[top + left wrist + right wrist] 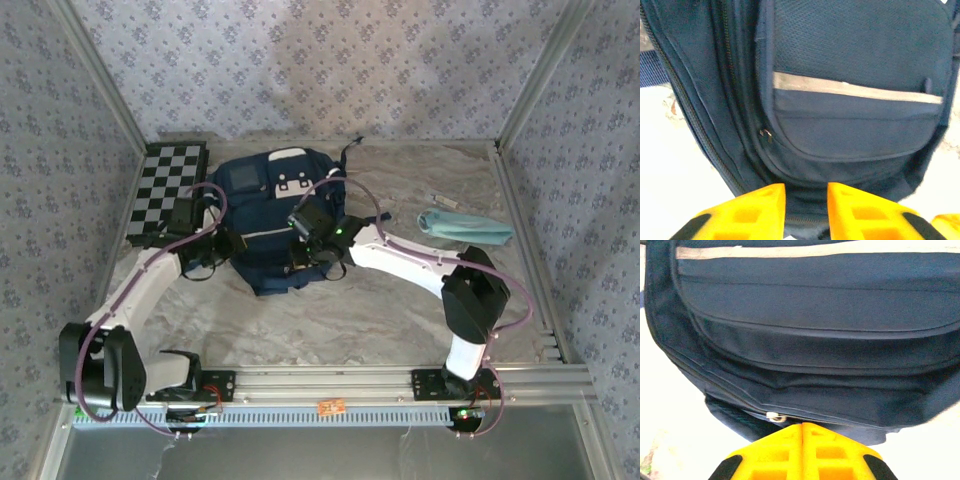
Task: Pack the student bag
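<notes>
Marble-patterned tabletop (330,330) stretches open between the arm bases and the bag, hemmed by papered walls and a metal rail along the near edge. A black-and-white checkered board (165,190) sits at the far left, and a flat light-blue fabric pouch (465,227) lies well to the right.

The large navy blue fabric student bag (270,200) lies front-up at far centre. Its long axis runs away from the arms, white-patched top toward the far wall. The left gripper (806,187) sits at the bag's near left corner, its yellow fingers parted. The right gripper (801,425) meets the bag's bottom edge beside a silver zipper pull (774,417), fingers pressed together; whether they pinch fabric is unclear.
</notes>
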Controlling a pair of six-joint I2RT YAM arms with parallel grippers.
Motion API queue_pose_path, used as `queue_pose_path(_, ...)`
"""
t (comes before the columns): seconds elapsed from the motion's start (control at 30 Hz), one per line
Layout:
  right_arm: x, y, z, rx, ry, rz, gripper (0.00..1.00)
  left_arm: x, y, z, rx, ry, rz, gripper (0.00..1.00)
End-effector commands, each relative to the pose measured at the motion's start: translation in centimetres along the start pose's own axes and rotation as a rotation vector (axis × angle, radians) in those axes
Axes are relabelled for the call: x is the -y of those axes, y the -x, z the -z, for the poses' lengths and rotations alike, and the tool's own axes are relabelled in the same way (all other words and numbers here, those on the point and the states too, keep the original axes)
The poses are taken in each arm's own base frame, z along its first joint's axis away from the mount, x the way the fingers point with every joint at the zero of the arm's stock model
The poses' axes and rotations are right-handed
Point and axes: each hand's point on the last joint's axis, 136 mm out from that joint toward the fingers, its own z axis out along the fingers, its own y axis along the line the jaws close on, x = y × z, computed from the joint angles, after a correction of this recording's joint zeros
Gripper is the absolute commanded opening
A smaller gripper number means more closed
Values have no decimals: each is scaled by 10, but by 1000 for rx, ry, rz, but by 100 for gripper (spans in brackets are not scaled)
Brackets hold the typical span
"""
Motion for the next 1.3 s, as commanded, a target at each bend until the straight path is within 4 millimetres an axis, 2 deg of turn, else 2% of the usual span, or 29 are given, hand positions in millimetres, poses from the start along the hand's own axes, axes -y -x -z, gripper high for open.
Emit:
queue_pose_path(0.0, 10, -15, 13, -36, -1, 41, 18, 4, -19, 14, -43, -41, 184, 42)
queue_pose_path(0.13, 29, -10, 18, -2, -25, 21, 32, 27, -43, 8, -98, -62, 337, 51)
queue_pose_path(0.23, 39, -11, 18, -2, -31, 1, 35, 47, -51, -4, -112, -71, 424, 54)
queue_pose_path(0.33, 35, -9, 22, 22, 3, -6, 37, 40, -57, -13, -88, 12, 504, 54)
queue_pose_path(0.4, 34, -9, 23, 29, 6, -2, 38, 28, -60, -16, -62, 79, 561, 54)
queue_pose_path(0.47, 34, -10, 23, 24, 6, -3, 39, 26, -60, -22, -52, 77, 608, 53)
queue_pose_path(0.67, 33, -13, 24, 39, 20, -5, 41, 30, -55, -30, -35, 136, 650, 45)
queue_pose_path(0.7, 39, -22, 20, 23, 13, -8, 41, 31, -54, -31, -25, 148, 652, 44)
queue_pose_path(0.87, 42, -26, 17, 30, 15, -20, 41, 34, -62, -45, -50, 171, 712, 39)
queue_pose_path(1.07, 42, -28, 14, 32, 16, -22, 41, 44, -62, -53, -66, 197, 709, 35)
queue_pose_path(1.27, 43, -28, 11, 31, 10, -3, 41, 34, -70, -63, -72, 238, 742, 14)
